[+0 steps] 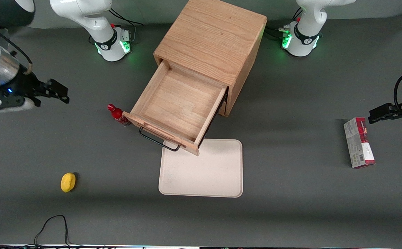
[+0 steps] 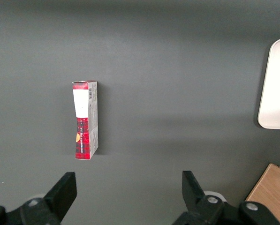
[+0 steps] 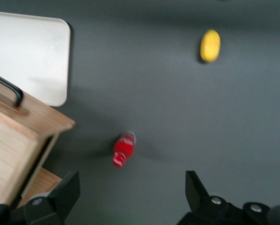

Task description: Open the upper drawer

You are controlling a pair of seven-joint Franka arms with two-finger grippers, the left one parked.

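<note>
The upper drawer (image 1: 181, 103) of the light oak cabinet (image 1: 214, 41) stands pulled far out and shows an empty wooden inside. Its thin black bar handle (image 1: 157, 140) hangs over the edge of the white tray (image 1: 204, 173). The drawer's corner and handle also show in the right wrist view (image 3: 18, 126). My right gripper (image 1: 53, 91) is open and empty, raised above the table toward the working arm's end, well apart from the drawer. Its fingers (image 3: 67, 192) frame bare mat in the right wrist view. The lower drawer is mostly hidden under the open one.
A small red bottle (image 1: 117, 115) stands beside the drawer's front corner and shows in the right wrist view (image 3: 123, 149). A yellow lemon-like object (image 1: 68, 182) lies nearer the front camera. A red and white box (image 1: 359, 142) lies toward the parked arm's end.
</note>
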